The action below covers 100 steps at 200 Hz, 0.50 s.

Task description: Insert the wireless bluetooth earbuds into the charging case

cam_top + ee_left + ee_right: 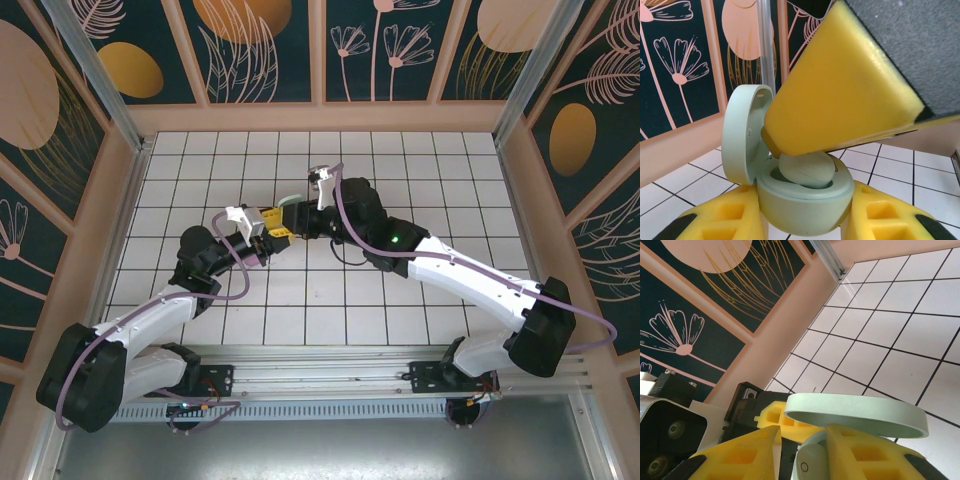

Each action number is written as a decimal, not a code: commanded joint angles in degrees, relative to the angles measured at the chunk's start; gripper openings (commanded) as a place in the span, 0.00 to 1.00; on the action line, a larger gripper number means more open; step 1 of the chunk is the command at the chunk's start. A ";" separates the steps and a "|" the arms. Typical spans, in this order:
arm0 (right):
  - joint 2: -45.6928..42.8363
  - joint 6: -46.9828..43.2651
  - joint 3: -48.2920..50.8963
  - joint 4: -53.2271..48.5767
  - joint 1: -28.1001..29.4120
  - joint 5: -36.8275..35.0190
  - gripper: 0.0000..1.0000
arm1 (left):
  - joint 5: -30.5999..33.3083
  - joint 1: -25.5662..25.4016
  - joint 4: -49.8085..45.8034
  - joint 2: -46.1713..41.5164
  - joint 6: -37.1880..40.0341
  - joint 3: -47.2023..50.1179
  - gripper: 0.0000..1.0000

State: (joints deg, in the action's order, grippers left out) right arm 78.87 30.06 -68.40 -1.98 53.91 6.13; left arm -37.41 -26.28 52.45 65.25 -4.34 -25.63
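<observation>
Left wrist view: left fingers (725, 220) clamp the mint case (805, 202), lid (740, 135) open, with a mint bud (807, 170) in its well under one of the right fingers (840, 90). Right wrist view: right fingers (865, 455) stand narrowly parted beneath the lid. Top view: both arms meet mid-worktop (400, 170).

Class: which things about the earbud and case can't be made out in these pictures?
- Left wrist view: the right gripper's finger covers the earbud in the charging case; seating unclear.
- Right wrist view: the right gripper's own finger hides the case's wells.
- Top view: the case is too small, between the arms.
</observation>
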 commanded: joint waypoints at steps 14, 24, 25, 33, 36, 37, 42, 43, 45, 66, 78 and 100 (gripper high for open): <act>-1.79 -0.70 -1.30 -3.38 0.43 -1.16 0.32 | 0.03 -0.20 3.41 -0.77 -0.08 -0.36 0.00; -2.01 -1.00 -2.16 -4.01 0.41 -1.25 0.33 | 0.03 -0.25 3.49 -0.58 -0.10 -0.17 0.00; -2.03 -1.03 -2.26 -4.05 0.41 -1.27 0.33 | 0.04 -0.21 3.52 -0.57 -0.08 -0.15 0.00; -2.27 -1.30 -2.82 -4.64 0.47 -1.36 0.33 | 0.01 -0.26 3.82 -0.48 -0.15 0.03 0.00; -2.36 -1.44 -3.13 -4.80 0.55 -1.38 0.33 | 0.04 -0.19 3.96 -0.48 -0.19 0.13 0.00; -2.38 -1.47 -3.18 -4.88 0.52 -1.43 0.33 | 0.05 -0.27 4.01 -0.43 -0.21 0.18 0.00; -2.61 -1.65 -3.44 -5.17 0.49 -1.54 0.33 | 0.13 -0.26 4.24 -0.38 -0.23 0.39 0.00; -2.64 -1.66 -3.51 -5.29 0.49 -1.50 0.33 | 0.09 -0.26 4.28 -0.38 -0.32 0.40 0.00; -2.77 -1.74 -3.61 -5.37 0.52 -1.59 0.33 | 0.06 -0.26 4.36 -0.39 -0.32 0.40 0.00; -4.15 -2.33 -4.43 -6.17 0.50 -1.82 0.33 | 0.55 -0.26 4.52 -0.39 -0.20 0.75 0.00; -5.09 -2.77 -4.94 -6.63 0.58 -1.74 0.33 | 1.03 -0.25 4.29 -0.63 0.04 0.96 0.00; -7.07 -4.18 -6.44 -8.33 0.56 -2.36 0.33 | 2.35 -0.30 3.70 -1.66 0.76 1.86 0.00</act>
State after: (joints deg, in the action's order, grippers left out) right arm 75.61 28.34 -71.44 -8.25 54.02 5.37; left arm -36.58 -26.33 53.87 65.17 -4.32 -24.86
